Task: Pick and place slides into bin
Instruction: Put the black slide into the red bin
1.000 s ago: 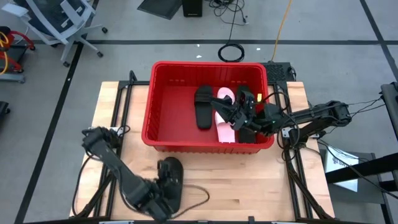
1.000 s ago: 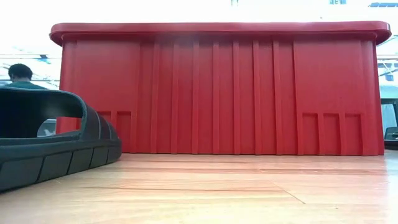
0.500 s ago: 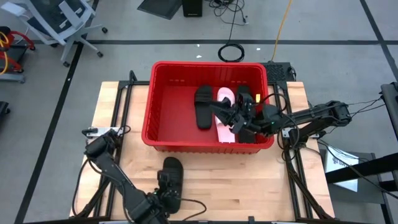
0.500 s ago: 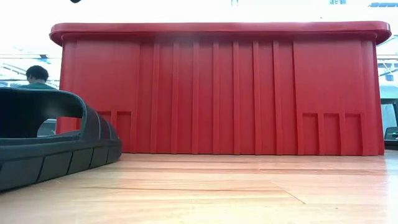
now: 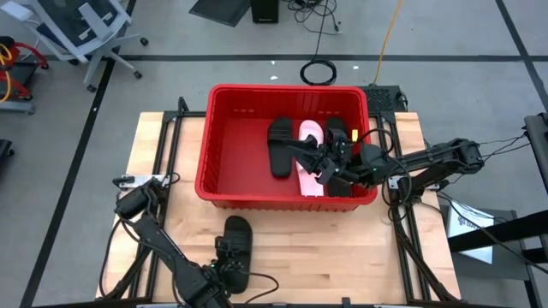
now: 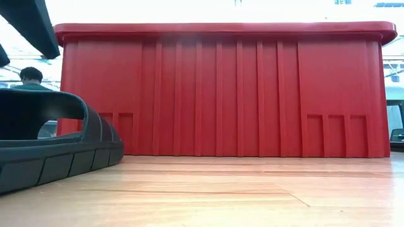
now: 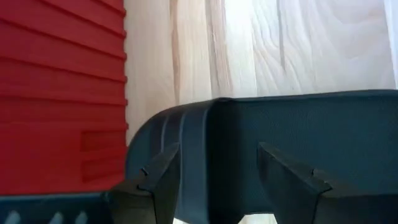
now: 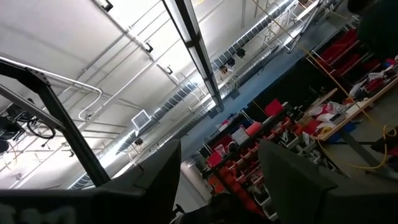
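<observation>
One black slide [image 5: 237, 233] lies sole down on the table near its near edge; it also shows in the low view [image 6: 50, 145] and the left wrist view [image 7: 311, 124]. My left gripper [image 5: 228, 263] is part open just above it, pointing down over its strap [image 7: 217, 162], apart from it in the low view [image 6: 25, 25]. The red bin [image 5: 205, 154] stands at the far middle and holds two black slides [image 5: 280, 145] [image 5: 336, 135] and a pale pink one [image 5: 310, 162]. My right gripper [image 5: 323, 161] is part open high above the bin, its fingers [image 8: 155, 180] tilted up toward the ceiling.
The bin's ribbed near wall [image 6: 221, 88] rises close behind the black slide and shows beside it in the left wrist view [image 7: 62, 93]. Bare wood [image 5: 342, 248] lies right of the slide. A person [image 6: 28, 75] sits in the room beyond the table.
My left arm has drawn back toward the table's near edge and my left gripper has come down over the black slide, its finger now showing at the low view's top left. The slide has stayed where it was. My right gripper has stayed above the bin.
</observation>
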Robot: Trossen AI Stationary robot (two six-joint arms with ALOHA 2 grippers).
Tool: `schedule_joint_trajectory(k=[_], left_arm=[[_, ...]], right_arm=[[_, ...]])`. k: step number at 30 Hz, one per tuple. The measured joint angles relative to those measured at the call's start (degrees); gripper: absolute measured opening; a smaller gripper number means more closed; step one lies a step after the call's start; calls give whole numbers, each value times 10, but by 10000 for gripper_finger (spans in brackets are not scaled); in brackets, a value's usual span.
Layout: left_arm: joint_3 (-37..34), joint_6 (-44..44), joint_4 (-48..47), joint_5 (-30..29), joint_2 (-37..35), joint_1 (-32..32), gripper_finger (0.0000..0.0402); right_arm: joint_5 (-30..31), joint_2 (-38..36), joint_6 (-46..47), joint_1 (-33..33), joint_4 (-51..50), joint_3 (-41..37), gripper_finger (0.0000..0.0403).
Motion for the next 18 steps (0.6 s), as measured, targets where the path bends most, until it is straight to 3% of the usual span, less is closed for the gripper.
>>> schedule_joint_trajectory(k=[8, 18], left_arm=[[-72, -30, 29, 14, 0, 16, 202], [-125, -1, 60, 6, -1, 62, 202]], right_arm=[[0, 0, 11, 0, 0, 0, 205], [0, 0, 15, 8, 0, 0, 205]])
